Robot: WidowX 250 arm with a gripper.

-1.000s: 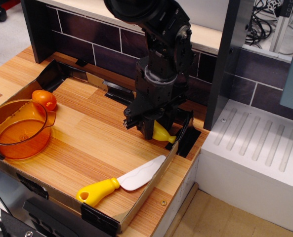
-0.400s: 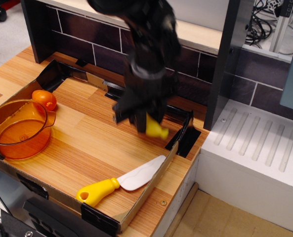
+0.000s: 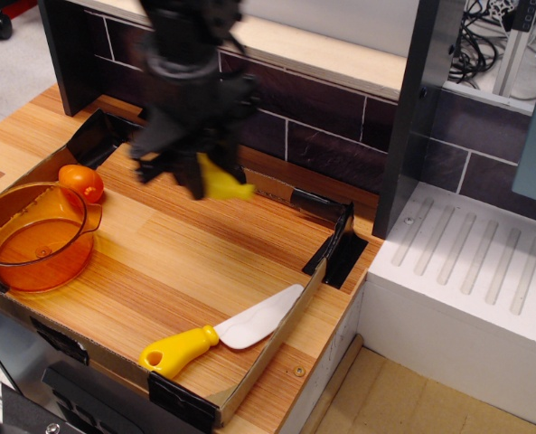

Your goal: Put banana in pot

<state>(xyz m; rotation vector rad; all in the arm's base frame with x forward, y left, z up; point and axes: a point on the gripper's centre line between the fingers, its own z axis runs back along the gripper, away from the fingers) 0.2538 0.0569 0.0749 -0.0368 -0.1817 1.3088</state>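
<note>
Pincer is clamped on the banana, blurred by motion. Banana is up in the air, off the table, yellow end sticking out to the right of the dark fingers. Compared with a second ago: then the pincer sat low at the right back corner of the tray, banana down near the wood by the black bracket. Shortly after, it had lifted and started left. Now arm and banana are well left of that spot, over the back-middle of the board, roughly halfway toward the pot. That corner by the bracket is bare now.

Pot unchanged at the front-left edge, nothing visible inside. Small orange fruit touching or just beside the pot's back rim, same as before. Toy knife with yellow handle and white blade lies at the front edge, not moved. Banana is well apart from the pot, above and to its right.
</note>
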